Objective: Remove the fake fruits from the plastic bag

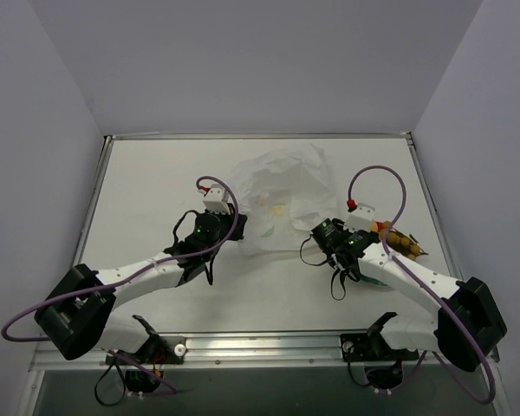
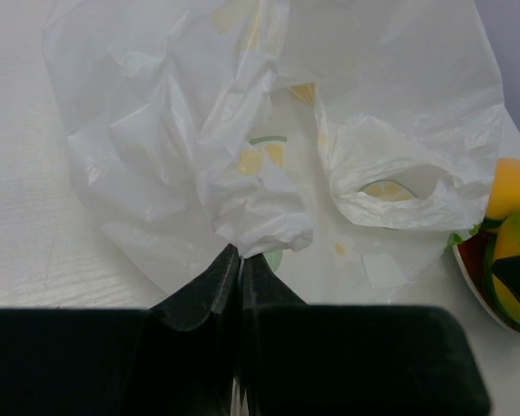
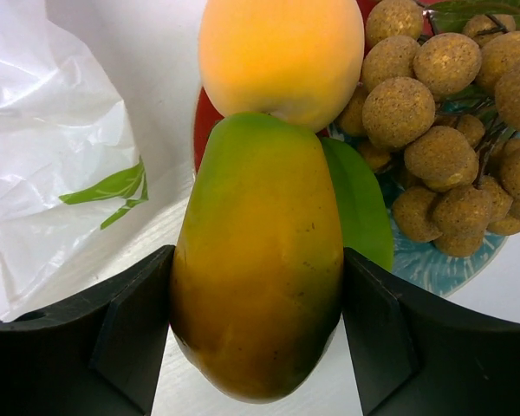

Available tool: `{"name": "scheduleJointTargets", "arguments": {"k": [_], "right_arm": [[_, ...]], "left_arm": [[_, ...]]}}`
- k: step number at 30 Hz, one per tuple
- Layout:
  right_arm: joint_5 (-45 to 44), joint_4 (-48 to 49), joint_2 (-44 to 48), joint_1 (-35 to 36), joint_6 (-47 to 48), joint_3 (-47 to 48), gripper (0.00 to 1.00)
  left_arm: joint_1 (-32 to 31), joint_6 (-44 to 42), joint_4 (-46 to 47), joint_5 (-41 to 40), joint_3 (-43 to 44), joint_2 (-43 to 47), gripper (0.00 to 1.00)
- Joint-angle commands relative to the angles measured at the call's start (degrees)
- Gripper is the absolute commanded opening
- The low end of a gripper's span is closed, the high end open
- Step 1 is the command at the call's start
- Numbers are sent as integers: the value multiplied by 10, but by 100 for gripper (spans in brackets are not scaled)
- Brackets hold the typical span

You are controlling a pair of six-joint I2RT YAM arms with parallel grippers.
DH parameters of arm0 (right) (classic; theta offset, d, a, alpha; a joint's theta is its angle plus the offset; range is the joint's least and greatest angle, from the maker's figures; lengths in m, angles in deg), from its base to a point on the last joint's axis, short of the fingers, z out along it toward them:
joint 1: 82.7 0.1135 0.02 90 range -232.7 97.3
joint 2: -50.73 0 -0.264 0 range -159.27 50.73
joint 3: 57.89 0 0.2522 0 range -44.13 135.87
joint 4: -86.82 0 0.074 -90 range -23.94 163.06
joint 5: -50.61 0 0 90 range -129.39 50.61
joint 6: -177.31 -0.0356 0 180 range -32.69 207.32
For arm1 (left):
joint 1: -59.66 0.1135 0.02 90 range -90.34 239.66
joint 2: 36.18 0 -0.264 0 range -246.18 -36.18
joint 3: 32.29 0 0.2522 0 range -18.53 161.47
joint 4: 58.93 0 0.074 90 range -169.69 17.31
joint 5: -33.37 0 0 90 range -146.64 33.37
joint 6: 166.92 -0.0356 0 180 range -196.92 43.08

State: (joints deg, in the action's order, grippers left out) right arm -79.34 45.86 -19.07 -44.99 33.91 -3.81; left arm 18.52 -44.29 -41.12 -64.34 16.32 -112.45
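The white plastic bag (image 1: 282, 186) (image 2: 269, 130) lies crumpled on the table. My left gripper (image 2: 240, 253) is shut on a bunched fold at its near edge. My right gripper (image 3: 258, 325) is shut on a green-and-orange mango-like fruit (image 3: 260, 260), a finger (image 3: 134, 334) on each side. Its far end reaches the edge of the red-and-teal plate (image 3: 446, 269) (image 1: 377, 282). On the plate lie a yellow-orange fruit (image 3: 282, 56) (image 2: 513, 186), a bunch of brown grape-like balls (image 3: 442, 130) (image 1: 403, 244) and a green one (image 3: 360, 204) behind the mango. I see no fruit inside the bag.
The plate sits right of the bag (image 3: 52, 147), partly under my right arm (image 1: 416, 282). Raised metal edges (image 1: 429, 199) border the table, with white walls behind. Purple cables loop above both wrists.
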Motion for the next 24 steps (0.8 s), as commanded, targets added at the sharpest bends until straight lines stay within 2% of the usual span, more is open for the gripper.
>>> {"name": "scheduleJointTargets", "arguments": {"k": [1,3,6,9,11,13,16,18,24], "right_arm": [[-2,-22,-10,-12,14,13,32],[4,-33,-10,-20,6,13,33],[7,-49,-5,-20,-20,7,39],[6,-56,-1,-21,-28,7,51],[3,-56,2,-23,-30,6,64],[4,-56,1,-26,-28,7,72],[6,-56,2,-26,-28,8,74],[5,-56,12,-26,-27,6,82],[9,-58,58,-25,-10,8,90]], "left_arm": [[0,10,24,7,9,8,2],[-1,12,28,9,8,5,3],[-5,12,29,13,13,-3,2],[-9,12,31,13,12,0,2],[-9,10,30,11,9,5,2],[-9,9,26,5,7,15,2],[-9,6,24,2,7,24,2],[-10,6,23,2,5,28,2],[-9,6,22,1,4,28,2]]}}
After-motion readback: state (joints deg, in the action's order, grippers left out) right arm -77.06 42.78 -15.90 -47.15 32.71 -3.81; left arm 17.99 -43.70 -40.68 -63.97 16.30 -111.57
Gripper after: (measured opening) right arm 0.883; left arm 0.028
